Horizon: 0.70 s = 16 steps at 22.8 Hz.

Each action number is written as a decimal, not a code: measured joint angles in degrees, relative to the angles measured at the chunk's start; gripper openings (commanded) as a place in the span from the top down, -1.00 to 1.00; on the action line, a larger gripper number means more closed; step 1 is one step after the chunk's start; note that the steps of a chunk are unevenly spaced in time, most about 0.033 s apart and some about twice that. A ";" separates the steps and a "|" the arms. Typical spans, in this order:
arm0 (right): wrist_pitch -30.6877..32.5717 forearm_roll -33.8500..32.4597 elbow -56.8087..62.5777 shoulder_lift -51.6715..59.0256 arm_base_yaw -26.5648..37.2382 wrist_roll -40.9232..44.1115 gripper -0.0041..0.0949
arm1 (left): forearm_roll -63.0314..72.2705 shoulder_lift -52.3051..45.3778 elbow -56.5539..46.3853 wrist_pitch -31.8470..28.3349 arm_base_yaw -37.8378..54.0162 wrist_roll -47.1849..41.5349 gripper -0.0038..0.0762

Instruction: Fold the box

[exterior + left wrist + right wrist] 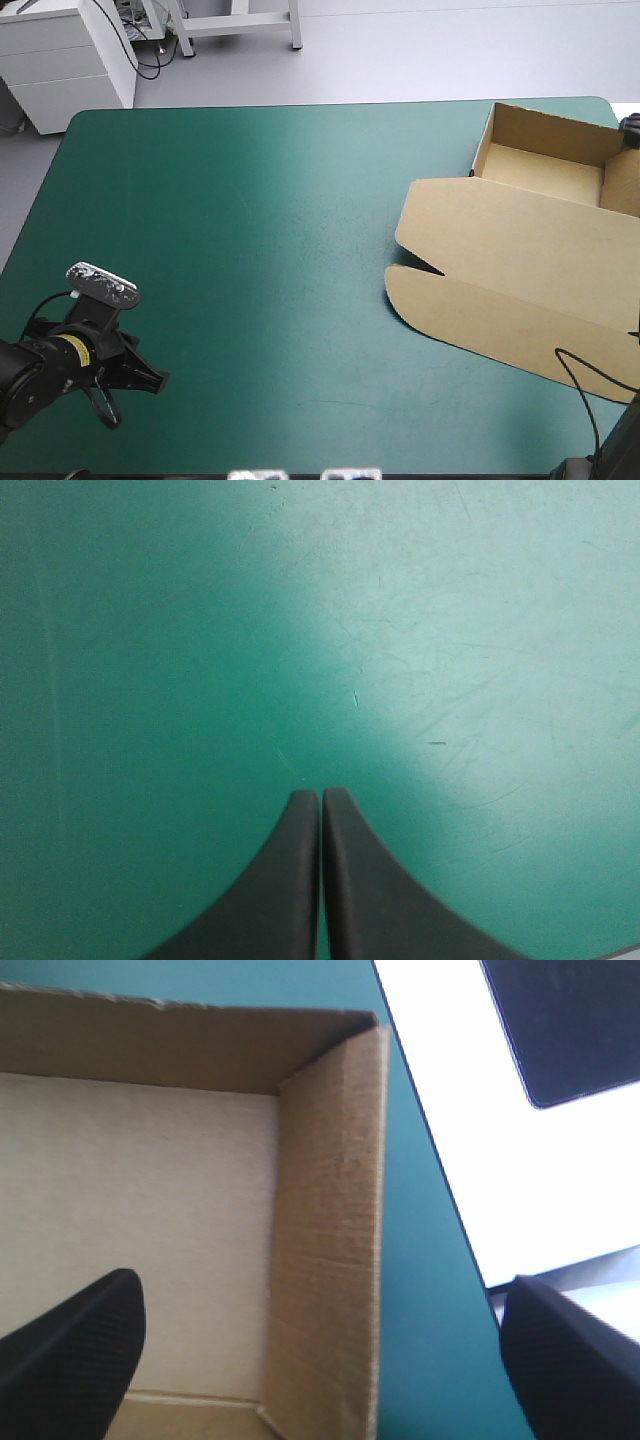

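High view: the box (520, 250) is an open tray with its lid lying flat toward the near side. The left gripper (150, 380) is well apart from the box, off its lid end

Left wrist view: fingers pressed together over bare teal-green cover (450, 630), no box ahead

Right wrist view: the right gripper (320, 1282), fingers spread, straddles the box's side wall (330, 1210), so it is clearly nearer

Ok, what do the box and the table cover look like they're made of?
The box: probably corrugated cardboard, matte brown; faint ribbing shows on its wall and the cut edges look raw. The cover: a smooth teal-green sheet, perhaps vinyl or rubber, with a soft sheen and fine scratches; the exact material is not clear.
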<state>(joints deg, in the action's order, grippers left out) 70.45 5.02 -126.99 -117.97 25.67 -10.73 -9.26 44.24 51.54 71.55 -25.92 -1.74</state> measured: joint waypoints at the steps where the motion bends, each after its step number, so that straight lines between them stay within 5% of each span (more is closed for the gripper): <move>1: 0.79 3.14 -1.00 2.31 0.00 0.24 -0.46 | -0.04 0.00 0.00 0.00 0.00 0.00 0.92; 3: 1.27 10.26 -1.36 7.01 0.00 0.12 0.00 | 0.08 0.00 0.00 -0.34 0.00 0.00 0.92; 6: 1.27 21.88 -1.23 13.20 -0.73 -3.29 0.96 | 0.08 0.00 0.00 -1.79 0.00 -0.06 0.92; 10: 1.27 27.12 2.71 21.69 -7.03 -7.88 0.94 | 0.08 0.00 -0.04 -4.60 0.00 -0.23 0.92; 16: 1.27 22.24 17.68 34.72 -21.60 -11.35 0.94 | 0.08 0.00 -0.11 -5.85 0.00 -0.23 0.92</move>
<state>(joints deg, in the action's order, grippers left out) 71.71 27.26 -109.31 -83.25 4.07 -22.08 -9.18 44.24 51.43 65.69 -25.92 -1.97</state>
